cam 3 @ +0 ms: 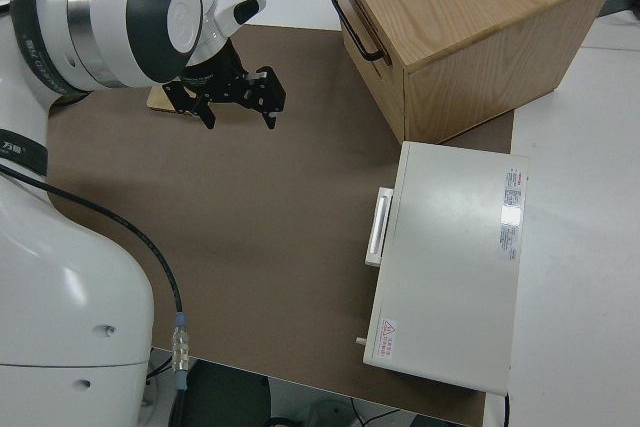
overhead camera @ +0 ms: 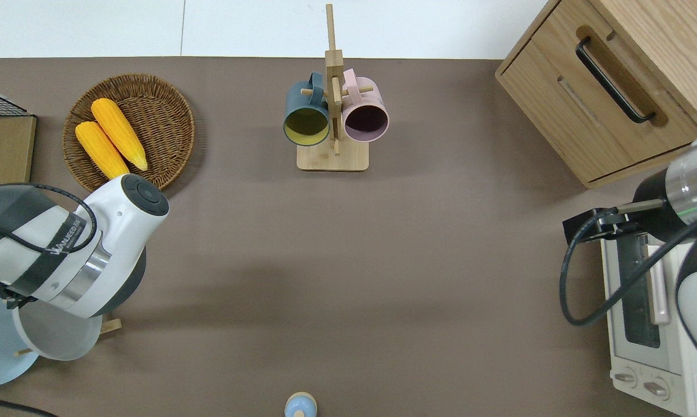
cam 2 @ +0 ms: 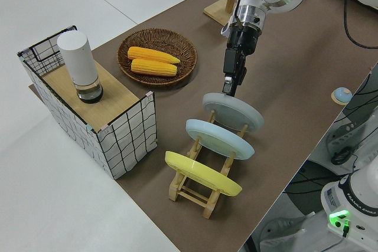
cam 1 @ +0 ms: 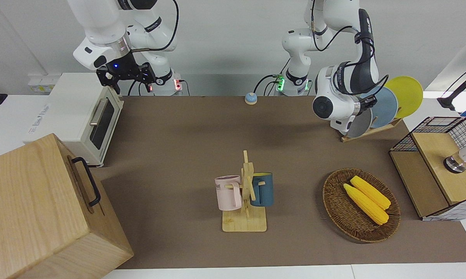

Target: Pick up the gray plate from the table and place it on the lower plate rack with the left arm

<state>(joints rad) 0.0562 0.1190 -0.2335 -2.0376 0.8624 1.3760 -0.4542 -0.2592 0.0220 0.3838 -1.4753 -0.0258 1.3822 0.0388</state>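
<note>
Two grippers: left one at work, right one parked.
Left gripper [cam 2: 231,84]: tilted well to the side over the rack, tips at the upper edge of the gray plate; whether pinching the rim or just let go, cannot tell.
Left arm [cam 1: 335,101]: bent low over the rack end of the surface, hiding part of the plate in the front and overhead views.
Gray plate [cam 2: 233,113]: tilted in the end slot of the lower plate rack, the slot toward the middle of the surface; rim leaning on the pegs.
Lower plate rack [cam 2: 200,191]: light wood, near the robots at the left arm's end of the surface [cam 1: 186,131].
Blue plate [cam 2: 220,138]: next slot, just beside the gray one, apart from it.
Yellow plate [cam 2: 202,173]: last slot, toward the surface's end.
Wicker basket [cam 1: 339,217]: farther from the robots than the rack, two corn cobs [cam 1: 366,198] in it.
Wire crate [cam 2: 115,140]: at the same end, white cylinder [cam 2: 80,66] upright on its wooden top.
Mug stand [overhead camera: 333,110]: mid-surface, pink and dark blue mugs hung on it.
Right gripper [cam 3: 236,99]: fingers spread, nothing between them.
Toaster oven [cam 1: 86,118], wooden cabinet [cam 1: 43,209]: right arm's end.
</note>
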